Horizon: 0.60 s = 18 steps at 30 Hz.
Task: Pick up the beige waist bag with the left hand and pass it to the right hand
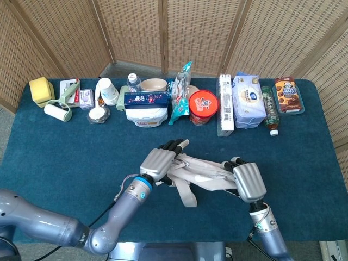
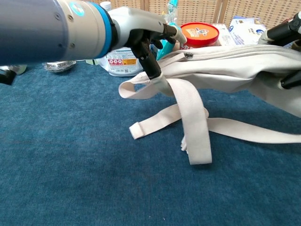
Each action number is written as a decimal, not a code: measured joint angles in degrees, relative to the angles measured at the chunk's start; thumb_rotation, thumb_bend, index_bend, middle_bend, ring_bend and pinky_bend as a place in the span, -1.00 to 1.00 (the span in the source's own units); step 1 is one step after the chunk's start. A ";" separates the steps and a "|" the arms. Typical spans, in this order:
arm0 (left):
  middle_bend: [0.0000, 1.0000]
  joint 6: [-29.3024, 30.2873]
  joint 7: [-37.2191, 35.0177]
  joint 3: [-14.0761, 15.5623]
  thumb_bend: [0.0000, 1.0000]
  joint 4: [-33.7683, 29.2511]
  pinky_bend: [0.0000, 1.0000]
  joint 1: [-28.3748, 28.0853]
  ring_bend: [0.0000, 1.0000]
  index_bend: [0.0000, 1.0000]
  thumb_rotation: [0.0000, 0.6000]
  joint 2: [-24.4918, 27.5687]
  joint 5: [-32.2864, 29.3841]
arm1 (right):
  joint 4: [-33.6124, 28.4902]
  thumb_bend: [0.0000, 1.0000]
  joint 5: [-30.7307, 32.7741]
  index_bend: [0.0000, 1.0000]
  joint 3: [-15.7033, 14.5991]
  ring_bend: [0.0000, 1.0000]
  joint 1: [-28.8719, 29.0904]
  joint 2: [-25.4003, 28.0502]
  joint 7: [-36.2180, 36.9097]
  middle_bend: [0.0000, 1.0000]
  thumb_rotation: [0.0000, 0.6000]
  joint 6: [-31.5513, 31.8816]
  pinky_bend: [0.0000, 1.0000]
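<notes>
- The beige waist bag hung just above the blue table, stretched between my two hands, with its straps drooping onto the cloth below.
- My right hand was clamped on the bag's right end, fingers curled around the fabric.
- My left hand was at the bag's left end with its fingers spread and extended; one dark fingertip seemed to touch the strap loop in the chest view, but I could not tell whether that was a real hold.
- I judged the pickup done and the pass nearly complete: the right hand bore the bag, and what remained was for the left to come fully clear of the strap.
- Well behind the bag, a row of clutter included a red cup and a white wipes pack.
</notes>
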 measured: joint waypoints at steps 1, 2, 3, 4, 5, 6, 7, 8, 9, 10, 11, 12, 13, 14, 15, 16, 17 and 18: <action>-1.00 -0.19 -0.37 0.02 -1.00 -0.54 -0.79 0.19 -1.00 -1.00 1.00 0.75 0.11 | 0.09 -0.05 -0.02 0.31 0.01 -0.03 0.00 0.05 0.06 0.43 1.00 0.04 0.47; -1.00 -0.31 -0.79 0.08 -1.00 -1.20 -0.79 0.46 -1.00 -1.00 1.00 1.67 0.41 | 0.22 -0.05 -0.04 0.31 0.04 -0.03 -0.01 0.12 0.16 0.43 1.00 0.10 0.47; -1.00 -0.33 -1.03 0.16 -1.00 -1.68 -0.79 0.67 -1.00 -1.00 1.00 2.35 0.68 | 0.33 -0.05 -0.03 0.31 0.06 -0.03 -0.02 0.18 0.25 0.43 1.00 0.14 0.47; -1.00 -0.33 -1.19 0.26 -1.00 -2.18 -0.80 0.87 -1.00 -1.00 1.00 3.05 0.98 | 0.46 -0.05 0.01 0.31 0.10 -0.03 -0.02 0.26 0.32 0.43 1.00 0.16 0.47; -1.00 -0.29 -1.35 0.43 -1.00 -2.86 -0.80 1.17 -1.00 -1.00 1.00 4.07 1.41 | 0.63 -0.05 0.05 0.31 0.16 -0.03 -0.02 0.40 0.39 0.43 1.00 0.18 0.47; -1.00 -0.22 -1.46 0.59 -1.00 -3.39 -0.80 1.42 -1.00 -1.00 1.00 4.89 1.80 | 0.79 -0.05 0.10 0.31 0.22 -0.03 -0.02 0.51 0.43 0.43 1.00 0.20 0.47; -1.00 -0.06 -1.49 0.79 -1.00 -3.89 -0.80 1.77 -1.00 -1.00 1.00 5.86 2.37 | 1.03 -0.05 0.22 0.31 0.33 -0.03 -0.03 0.67 0.46 0.43 1.00 0.24 0.47; -1.00 0.44 -1.43 1.25 -1.00 -4.60 -0.80 2.51 -1.00 -1.00 1.00 7.58 3.56 | 1.37 -0.05 0.34 0.31 0.47 -0.03 -0.02 0.90 0.56 0.43 1.00 0.24 0.47; -1.00 0.87 -1.47 1.76 -1.00 -5.30 -0.80 3.28 -1.00 -1.00 1.00 9.17 4.82 | 1.88 -0.05 0.42 0.31 0.63 -0.03 0.03 1.25 0.84 0.43 1.00 0.22 0.47; -1.00 1.19 -1.67 2.36 -1.00 -6.03 -0.80 4.21 -1.00 -1.00 1.00 10.93 6.39 | 2.26 -0.05 0.44 0.32 0.74 -0.03 0.09 1.50 1.06 0.43 1.00 0.19 0.47; -1.00 1.33 -2.16 3.26 -1.00 -6.79 -0.80 5.61 -1.00 -1.00 1.00 13.34 8.87 | 2.66 -0.05 0.45 0.32 0.90 -0.03 0.20 1.83 1.29 0.43 1.00 0.15 0.47; -1.00 1.35 -2.68 3.96 -1.00 -7.19 -0.80 6.75 -1.00 -1.00 1.00 15.13 10.94 | 2.88 -0.05 0.45 0.32 1.01 -0.03 0.27 2.02 1.36 0.43 1.00 0.13 0.47; -1.00 1.30 -3.40 4.70 -1.00 -7.44 -0.81 7.98 -1.00 -1.00 1.00 16.88 13.17 | 3.09 -0.05 0.46 0.32 1.12 -0.03 0.34 2.18 1.35 0.43 1.00 0.12 0.47; -1.00 1.18 -4.72 5.73 -1.00 -7.56 -0.81 9.76 -1.00 -1.00 1.00 19.17 16.36 | 3.28 -0.05 0.52 0.32 1.26 -0.03 0.41 2.34 1.35 0.43 1.00 0.10 0.47; -1.00 1.07 -5.98 6.55 -1.00 -7.50 -0.81 11.21 -1.00 -1.00 1.00 20.90 18.90 | 3.43 -0.05 0.63 0.32 1.46 -0.03 0.50 2.57 1.32 0.43 1.00 0.07 0.47; -1.00 0.97 -7.47 7.41 -1.00 -7.29 -0.82 12.72 -1.00 -1.00 1.00 22.56 21.58 | 3.51 -0.05 0.68 0.32 1.59 -0.03 0.57 2.76 1.27 0.43 1.00 0.06 0.47; -1.00 0.80 -9.79 8.56 -1.00 -6.77 -0.82 14.71 -1.00 -1.00 1.00 24.62 25.31 | 3.57 -0.05 0.73 0.32 1.72 -0.03 0.66 2.97 1.20 0.43 1.00 0.04 0.47; -1.00 0.70 -11.79 9.46 -1.00 -6.18 -0.82 16.26 -1.00 -1.00 1.00 26.08 28.22 | 3.61 -0.05 0.74 0.32 1.90 -0.03 0.78 3.25 1.02 0.43 1.00 0.04 0.47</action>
